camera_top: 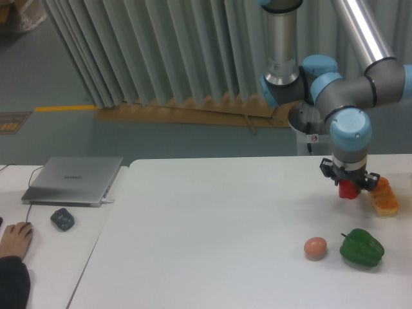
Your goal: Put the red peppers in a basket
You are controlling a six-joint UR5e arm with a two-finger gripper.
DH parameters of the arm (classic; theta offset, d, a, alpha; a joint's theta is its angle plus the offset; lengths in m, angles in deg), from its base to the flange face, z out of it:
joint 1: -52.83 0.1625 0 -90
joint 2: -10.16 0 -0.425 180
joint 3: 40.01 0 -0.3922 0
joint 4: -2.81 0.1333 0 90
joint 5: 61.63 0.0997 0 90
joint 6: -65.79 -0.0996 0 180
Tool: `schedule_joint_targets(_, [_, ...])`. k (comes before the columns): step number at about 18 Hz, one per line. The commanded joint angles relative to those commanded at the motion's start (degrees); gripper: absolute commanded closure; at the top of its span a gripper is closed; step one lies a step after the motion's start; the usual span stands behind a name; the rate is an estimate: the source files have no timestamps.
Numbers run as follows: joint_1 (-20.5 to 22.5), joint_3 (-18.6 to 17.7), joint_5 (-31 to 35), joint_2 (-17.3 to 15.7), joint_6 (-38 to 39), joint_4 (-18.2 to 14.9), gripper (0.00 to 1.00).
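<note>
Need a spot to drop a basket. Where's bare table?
Bare: the wide white stretch of table from its left edge to the egg. Crowded: the right end, with egg, green pepper, bread piece and gripper on the red pepper.

Red pepper point(348, 190), green pepper point(362, 248), orange bread piece point(385, 196), white table point(212, 232).

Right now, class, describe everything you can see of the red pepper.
Only a small part of the red pepper shows: a glossy red lump under the gripper, whose fingers sit on either side of it. Its stem is hidden. It is at the table's far right, just left of the orange-yellow piece. Whether it rests on the table cannot be told.
</note>
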Motion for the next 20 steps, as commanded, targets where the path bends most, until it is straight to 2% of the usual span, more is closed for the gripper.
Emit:
schedule_joint_targets(4, [2.63,3.17,0.08,-0.97,-7.63,0.09,0.53])
schedule_joint_targets(9, [10.88,4.58,0.52,-0.89,-20.27,0.53,0.53])
schedule_joint_targets(12, [15.02,5.2,0.61,-0.54,-25.04,0.88,0.53])
schedule_joint_targets(16, [17.92,5.38,0.52,0.69,-28.38,4.82,0.53])
schedule_joint_targets(20, [20.92,5.73,0.61,3.41,-33.75,6.76,0.53])
